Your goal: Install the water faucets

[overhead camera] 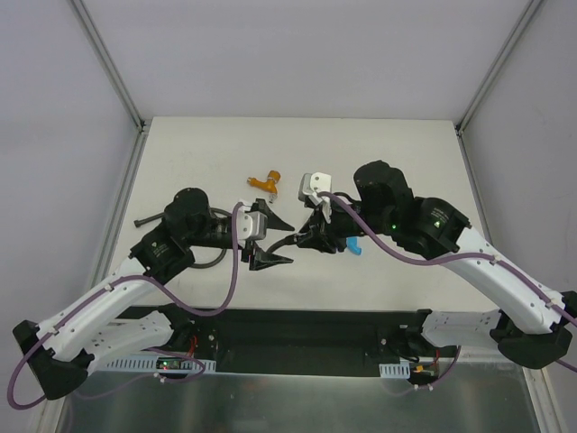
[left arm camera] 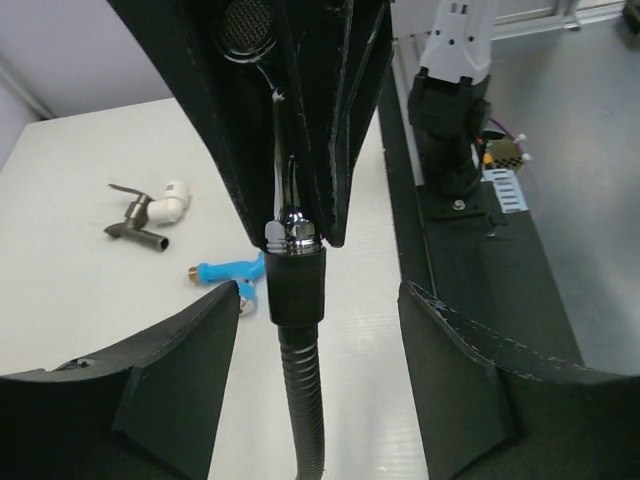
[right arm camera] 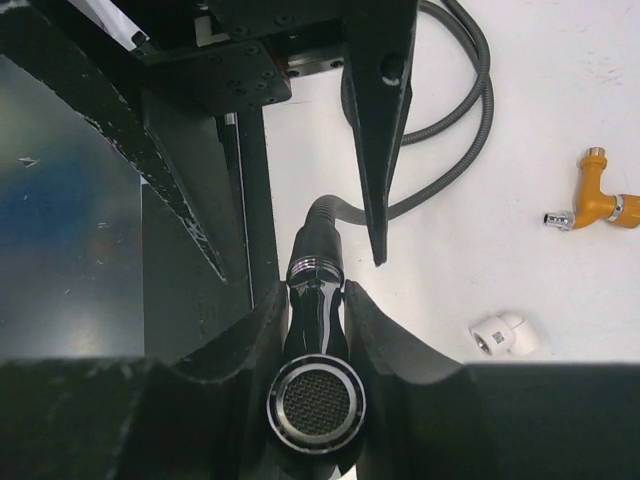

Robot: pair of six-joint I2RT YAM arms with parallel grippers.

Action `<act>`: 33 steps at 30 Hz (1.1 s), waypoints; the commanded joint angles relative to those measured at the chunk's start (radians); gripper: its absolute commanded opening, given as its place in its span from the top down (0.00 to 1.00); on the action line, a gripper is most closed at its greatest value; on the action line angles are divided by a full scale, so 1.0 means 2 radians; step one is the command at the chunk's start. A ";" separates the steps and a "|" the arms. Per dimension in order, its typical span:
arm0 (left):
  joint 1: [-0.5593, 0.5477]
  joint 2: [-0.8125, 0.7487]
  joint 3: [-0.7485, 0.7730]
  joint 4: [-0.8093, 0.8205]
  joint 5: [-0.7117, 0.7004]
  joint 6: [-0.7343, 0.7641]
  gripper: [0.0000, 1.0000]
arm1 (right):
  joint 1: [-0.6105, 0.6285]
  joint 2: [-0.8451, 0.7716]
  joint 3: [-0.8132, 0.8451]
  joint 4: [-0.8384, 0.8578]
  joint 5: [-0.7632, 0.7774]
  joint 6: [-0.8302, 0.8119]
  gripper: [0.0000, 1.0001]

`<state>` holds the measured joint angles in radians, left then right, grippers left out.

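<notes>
My right gripper (right arm camera: 317, 300) is shut on a shiny nozzle with a mesh face (right arm camera: 317, 400) at the end of the dark flexible hose (right arm camera: 440, 170). My left gripper (left arm camera: 318, 300) is open, with one finger on each side of the hose's black collar (left arm camera: 295, 285) and not touching it. The blue faucet (left arm camera: 225, 270) lies on the table just beyond. The grey-brown faucet (left arm camera: 135, 222) sits in a white elbow (left arm camera: 170, 203). The orange faucet (overhead camera: 266, 183) lies further back and also shows in the right wrist view (right arm camera: 600, 200). The grey-brown faucet has a lever.
In the top view both grippers, left (overhead camera: 287, 244) and right (overhead camera: 311, 236), meet at the table's middle. The hose (overhead camera: 149, 219) trails off to the left. A white elbow fitting (right arm camera: 505, 335) lies beside the right gripper. The black base rail (left arm camera: 470, 200) runs along the table's near edge.
</notes>
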<state>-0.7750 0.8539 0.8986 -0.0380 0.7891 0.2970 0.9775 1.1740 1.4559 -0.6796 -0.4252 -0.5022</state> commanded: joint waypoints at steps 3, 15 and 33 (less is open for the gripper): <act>0.003 0.025 0.031 0.008 0.086 -0.036 0.44 | 0.001 0.001 0.008 0.017 -0.036 -0.021 0.98; 0.003 0.029 0.035 0.008 0.081 -0.046 0.66 | 0.001 0.012 0.013 0.006 -0.048 -0.034 0.98; -0.021 0.011 0.019 0.001 -0.097 -0.003 1.00 | 0.003 0.038 0.006 0.054 0.028 0.133 0.98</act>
<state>-0.7822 0.9096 0.9253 -0.0956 0.7795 0.2207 0.9783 1.2282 1.4559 -0.6918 -0.4496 -0.4438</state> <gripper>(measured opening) 0.196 0.282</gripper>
